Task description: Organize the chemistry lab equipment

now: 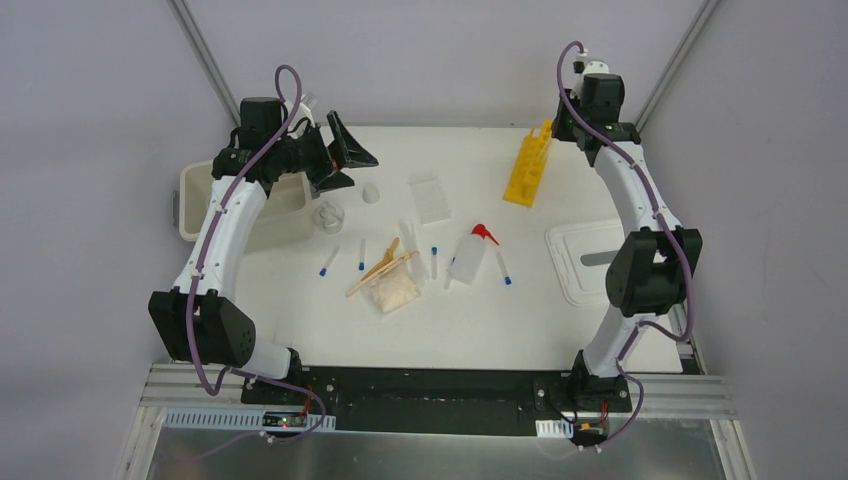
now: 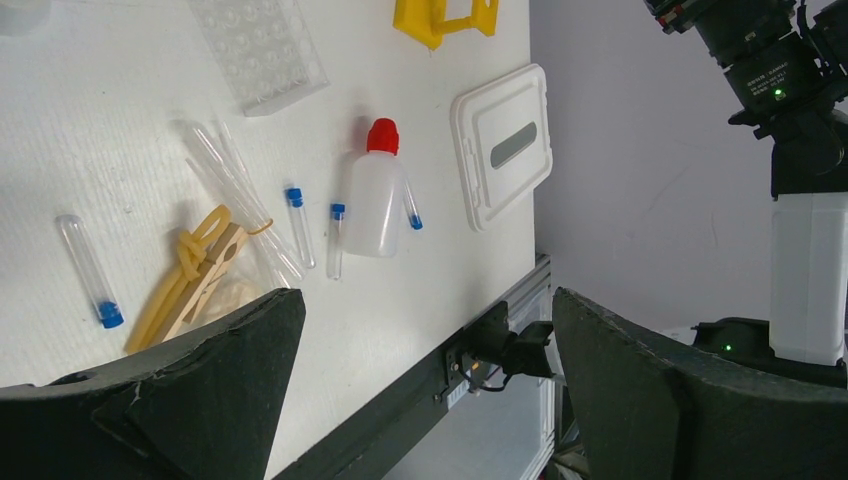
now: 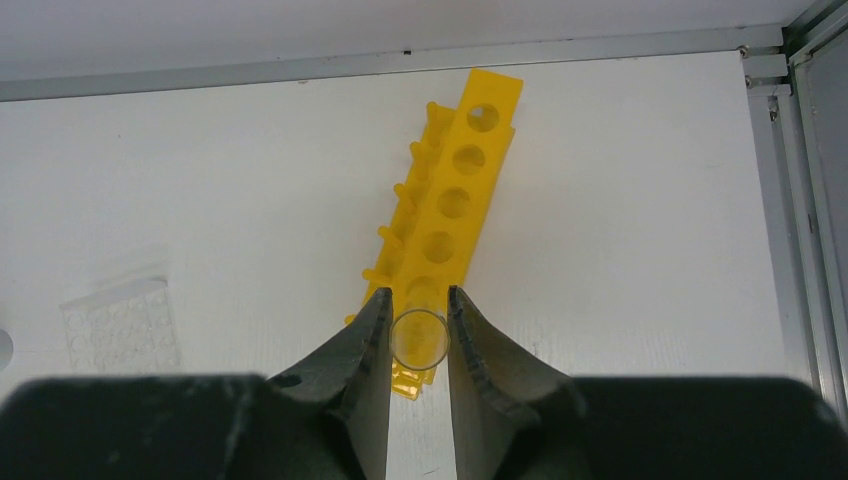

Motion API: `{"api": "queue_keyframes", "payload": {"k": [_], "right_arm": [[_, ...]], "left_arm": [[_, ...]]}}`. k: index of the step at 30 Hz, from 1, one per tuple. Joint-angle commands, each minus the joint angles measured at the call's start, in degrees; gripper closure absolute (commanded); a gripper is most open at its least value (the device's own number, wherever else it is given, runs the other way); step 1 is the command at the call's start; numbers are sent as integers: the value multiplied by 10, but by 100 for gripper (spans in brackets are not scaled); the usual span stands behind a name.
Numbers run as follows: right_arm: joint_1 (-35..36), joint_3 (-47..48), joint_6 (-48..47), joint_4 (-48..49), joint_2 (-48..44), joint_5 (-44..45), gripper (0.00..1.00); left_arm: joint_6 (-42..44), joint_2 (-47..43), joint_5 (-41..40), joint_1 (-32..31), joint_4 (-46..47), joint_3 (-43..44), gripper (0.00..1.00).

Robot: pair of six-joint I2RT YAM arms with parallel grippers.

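Note:
In the right wrist view my right gripper is shut on a clear tube, seen end-on just above the near end of the yellow holed rack. My left gripper hangs wide open and empty, high over the table's left back. Mid-table lie the squeeze bottle with red nozzle, several blue-capped tubes, wooden sticks across a beige packet, and a clear beaker.
A cream bin sits at the left edge, partly under the left arm. Its white lid lies at the right. A clear well plate and a small white cone lie behind the tubes.

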Motion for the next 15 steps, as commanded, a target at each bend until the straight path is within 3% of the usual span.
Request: {"api": "queue_keyframes", "payload": {"k": [1, 15], "right_arm": [[3, 34, 4, 3, 7, -1, 100], [3, 42, -79, -36, 59, 12, 100]], "left_arm": [[5, 0, -7, -5, 6, 7, 1], [18, 0, -15, -5, 6, 0, 1]]}}
